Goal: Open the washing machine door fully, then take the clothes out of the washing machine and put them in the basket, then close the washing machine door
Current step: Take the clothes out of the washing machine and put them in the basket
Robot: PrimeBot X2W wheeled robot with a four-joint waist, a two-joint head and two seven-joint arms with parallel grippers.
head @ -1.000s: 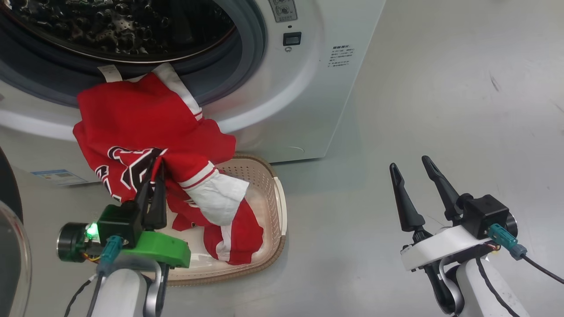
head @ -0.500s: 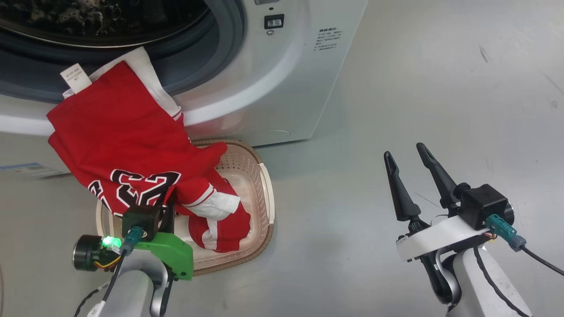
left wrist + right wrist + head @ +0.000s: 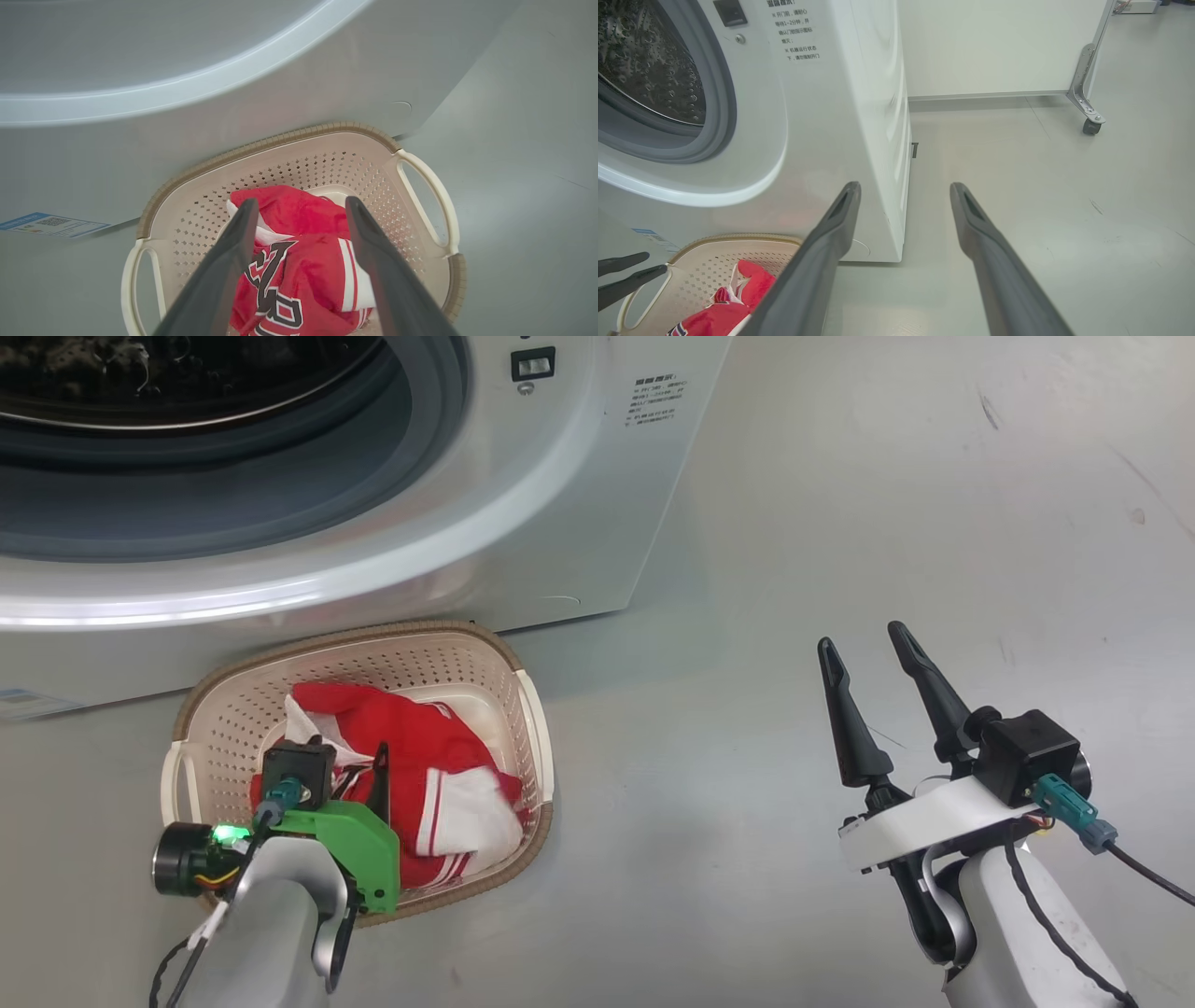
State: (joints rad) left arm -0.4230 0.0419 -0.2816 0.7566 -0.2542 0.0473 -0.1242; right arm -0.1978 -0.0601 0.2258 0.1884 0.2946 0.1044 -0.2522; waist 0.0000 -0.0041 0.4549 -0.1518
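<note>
Head view: the clothes [image 3: 439, 756] lie in the basket [image 3: 528, 709] at 7 o'clock, under the washing machine [image 3: 560, 504]. The right gripper [image 3: 862, 637], at 4 o'clock, is spread wide and empty.

Left wrist view: the left gripper [image 3: 301, 201] is spread wide and holds nothing. Loose cloth sits between its fingers and may snag when it lifts.

Right wrist view: it looks into the drum [image 3: 644, 70], apparently bare, which the left wrist view does not.

On the smooth pale grey floor [image 3: 840, 523], a large white front-loading washing machine [image 3: 579, 523] was stood at far left. A small cream perforated plastic basket [image 3: 420, 663] was set just before it, and a white castored panel [image 3: 994, 46] far right.
</note>
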